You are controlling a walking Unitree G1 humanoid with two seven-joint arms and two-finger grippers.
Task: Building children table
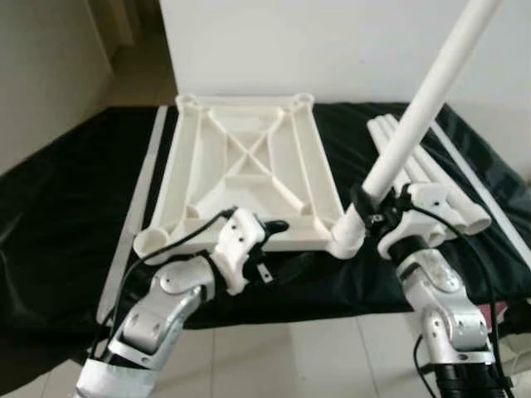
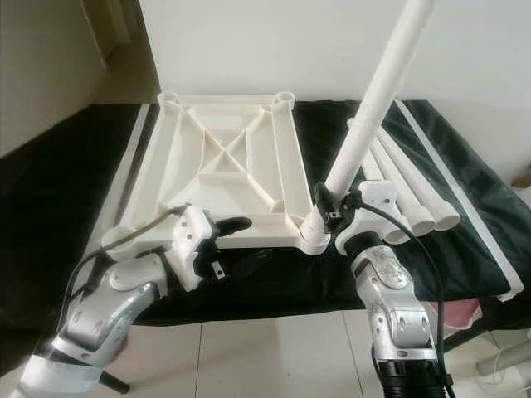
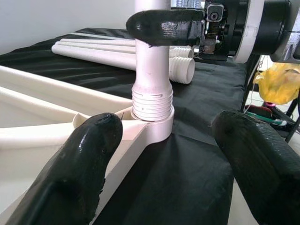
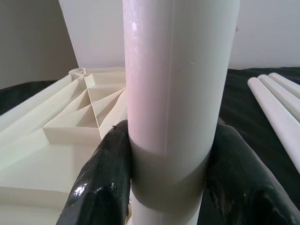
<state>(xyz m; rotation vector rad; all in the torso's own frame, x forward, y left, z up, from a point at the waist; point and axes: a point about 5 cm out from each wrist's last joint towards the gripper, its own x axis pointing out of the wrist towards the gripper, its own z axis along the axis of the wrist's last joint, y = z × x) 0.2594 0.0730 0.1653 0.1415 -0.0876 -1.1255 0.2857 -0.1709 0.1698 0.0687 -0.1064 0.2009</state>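
A: Where is the tabletop (image 1: 249, 170) at this moment?

B: It lies upside down on the black cloth (image 1: 66, 215), ribs up, with a round socket at each corner. The leg (image 1: 415, 116) stands in the near right socket (image 1: 347, 240), and its long axis goes up and leans a little away to the right.

A: Which arm has the leg?

B: The right gripper (image 1: 383, 217). Its two fingers are clenched around the leg low down, just above the socket. In the right wrist view the fingers (image 4: 101, 187) press the white tube from both sides.

A: And the left gripper (image 1: 270, 249)?

B: It is released, the fingers are spread and they grasp nothing. It hovers at the near edge of the tabletop, left of the socket, and it points toward the leg. In the left wrist view the threaded end (image 3: 151, 101) of the leg sits in the socket between the two open fingers (image 3: 79, 164), but farther away.

A: Is the thread fully in?

B: I think not; several rings of thread are above the rim, but the picture is soft, so I cannot be sure how deep it is.

A: So what does the next move depend on?

B: On the axis. The leg must be turned around its own long axis, straight over the socket, and the right gripper is the nearer one for this. The spare legs (image 1: 431, 182) lie side by side on the cloth, just behind the right gripper
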